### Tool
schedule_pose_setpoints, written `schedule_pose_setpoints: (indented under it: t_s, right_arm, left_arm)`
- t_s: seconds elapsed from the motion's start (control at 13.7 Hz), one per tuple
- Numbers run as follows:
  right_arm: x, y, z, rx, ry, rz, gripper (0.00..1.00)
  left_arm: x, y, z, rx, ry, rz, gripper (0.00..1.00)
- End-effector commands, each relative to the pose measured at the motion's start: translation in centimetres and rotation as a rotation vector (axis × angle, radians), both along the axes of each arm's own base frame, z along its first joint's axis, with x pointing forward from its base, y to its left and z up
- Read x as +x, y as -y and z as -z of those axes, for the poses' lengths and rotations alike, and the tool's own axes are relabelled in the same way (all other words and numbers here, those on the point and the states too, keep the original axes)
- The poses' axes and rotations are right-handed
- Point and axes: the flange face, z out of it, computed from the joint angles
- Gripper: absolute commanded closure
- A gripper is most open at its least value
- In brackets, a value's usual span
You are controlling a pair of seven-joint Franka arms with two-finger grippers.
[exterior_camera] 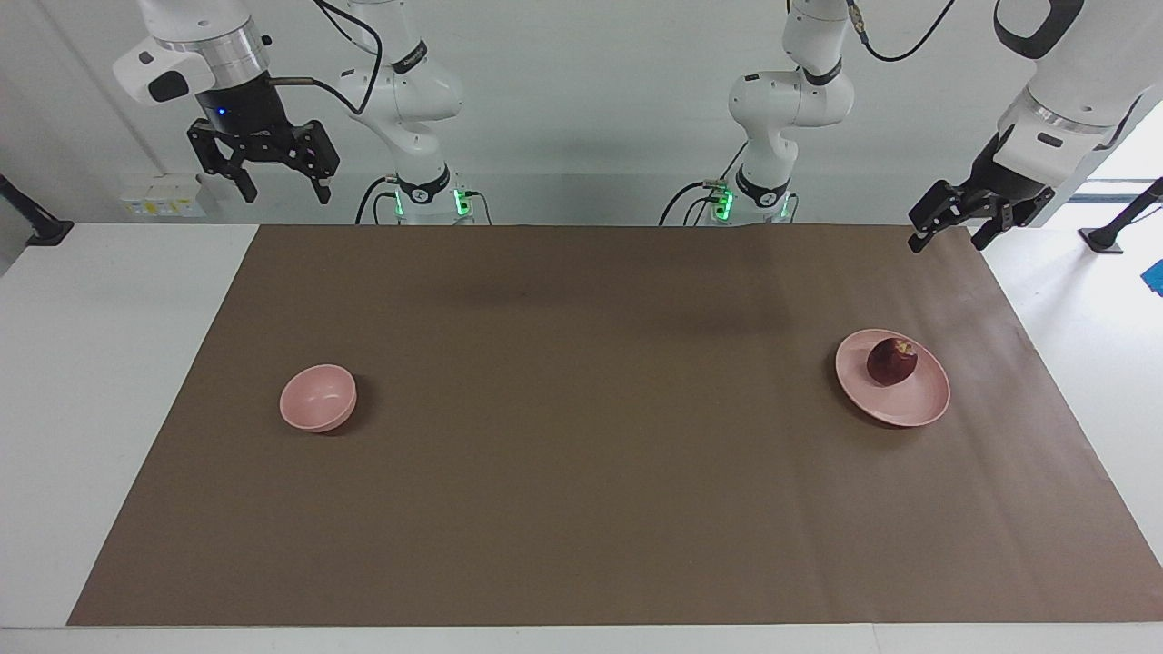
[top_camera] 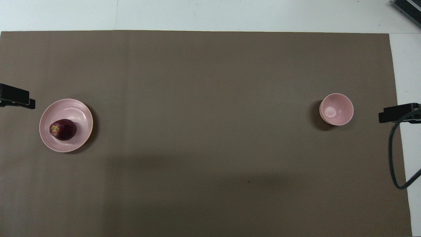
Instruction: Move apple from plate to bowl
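A matt brown paper-like sheet [exterior_camera: 581, 436] covers most of the smooth white table [exterior_camera: 100, 381], faint creases running across it. The plate [exterior_camera: 918, 404] and the bowl [exterior_camera: 313, 404] look like pale pink plastic with a soft satin sheen. The apple [exterior_camera: 891, 361] has smooth, slightly glossy dark red skin. Both arms wear glossy white plastic shells with matt black parts.

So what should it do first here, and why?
Probably lower the open left gripper toward the apple. The apple sits on the plate at that arm's end, untouched, and the bowl is empty. The right gripper waits, raised and open.
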Motion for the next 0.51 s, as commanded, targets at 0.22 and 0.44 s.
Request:
schedule_pose_setpoints:
  t_s: [0.22,0.44]
  right_arm:
    - [-0.63,0.24,-0.22,0.020,-0.003,-0.023,0.00]
    - [-0.63,0.16,-0.22,0.020,-0.003,-0.024,0.00]
  left_arm:
    - [-0.48,0.11,0.20,0.008,-0.013,0.010,0.00]
    - [-0.33,0.04,-0.03,0.014,-0.004,0.009,0.00]
